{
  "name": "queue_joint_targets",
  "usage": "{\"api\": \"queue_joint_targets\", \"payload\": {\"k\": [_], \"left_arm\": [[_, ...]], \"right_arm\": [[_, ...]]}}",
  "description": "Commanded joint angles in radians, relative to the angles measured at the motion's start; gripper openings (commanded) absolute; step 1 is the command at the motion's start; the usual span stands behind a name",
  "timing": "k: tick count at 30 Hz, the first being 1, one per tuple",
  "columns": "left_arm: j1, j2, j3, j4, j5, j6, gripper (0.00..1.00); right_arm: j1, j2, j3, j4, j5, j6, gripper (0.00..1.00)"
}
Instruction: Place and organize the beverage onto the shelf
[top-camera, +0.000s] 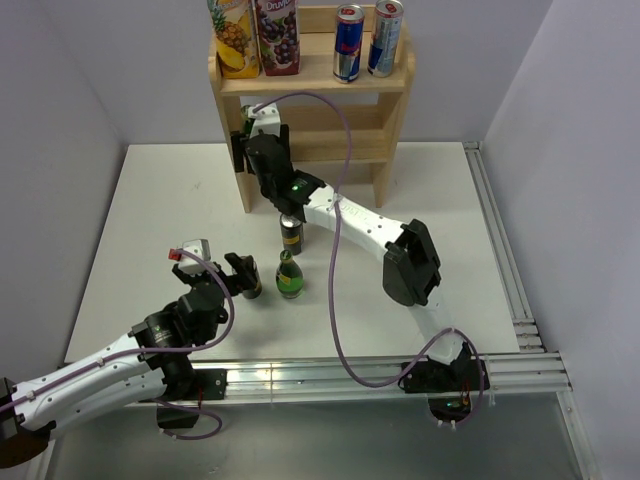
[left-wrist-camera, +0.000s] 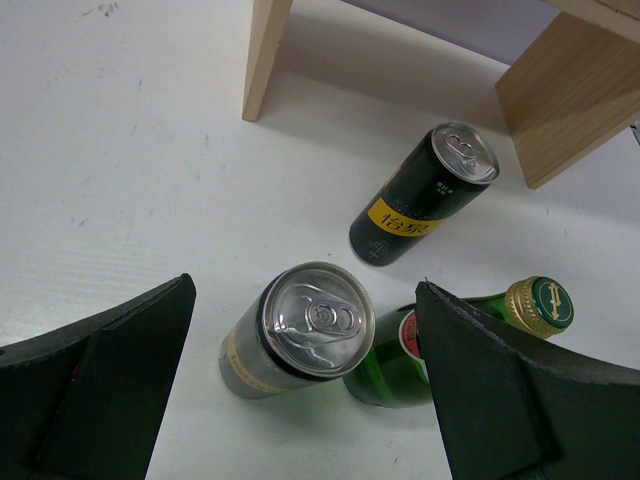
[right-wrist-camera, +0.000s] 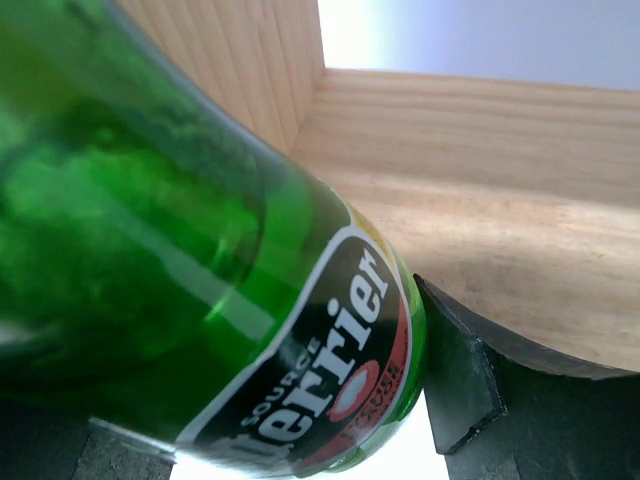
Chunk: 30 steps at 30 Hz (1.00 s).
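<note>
Shelf (top-camera: 310, 85): far edge of table (top-camera: 150, 220), centred. Top tier: two cartons (top-camera: 277, 35) at left end, two slim cans (top-camera: 347, 45) at right end, all upright.
Right gripper (right-wrist-camera: 260, 410): at shelf's left end, below top tier; pinching Perrier bottle (right-wrist-camera: 200, 250), green glass, close to side panel; exact tier unclear.
Left gripper (left-wrist-camera: 305, 300): spread wide, above and short of silver-topped can (left-wrist-camera: 290, 350) without contact, toward table's near edge.
Second green bottle (left-wrist-camera: 390, 365): upright, just beside that can, on its right.
Black can (left-wrist-camera: 420, 195): upright, between these two and shelf.
</note>
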<state>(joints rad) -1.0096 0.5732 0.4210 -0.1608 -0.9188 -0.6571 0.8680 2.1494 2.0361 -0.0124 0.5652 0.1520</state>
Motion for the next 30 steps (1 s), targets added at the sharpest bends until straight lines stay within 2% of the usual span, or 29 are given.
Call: {"api": "queue_joint_targets", "payload": {"k": [1, 21, 30], "left_arm": [[-0.006, 0.001, 0.002, 0.015, -0.009, -0.012, 0.99], [-0.006, 0.045, 0.009, 0.014, -0.026, -0.016, 0.99], [-0.006, 0.057, 0.013, 0.020, -0.031, -0.009, 0.99]], "right_arm": [[-0.023, -0.016, 0.093, 0.120, -0.008, 0.012, 0.00], [-0.086, 0.121, 0.239, 0.094, -0.070, 0.047, 0.00], [-0.096, 0.139, 0.227, 0.097, -0.074, 0.055, 0.02]]}}
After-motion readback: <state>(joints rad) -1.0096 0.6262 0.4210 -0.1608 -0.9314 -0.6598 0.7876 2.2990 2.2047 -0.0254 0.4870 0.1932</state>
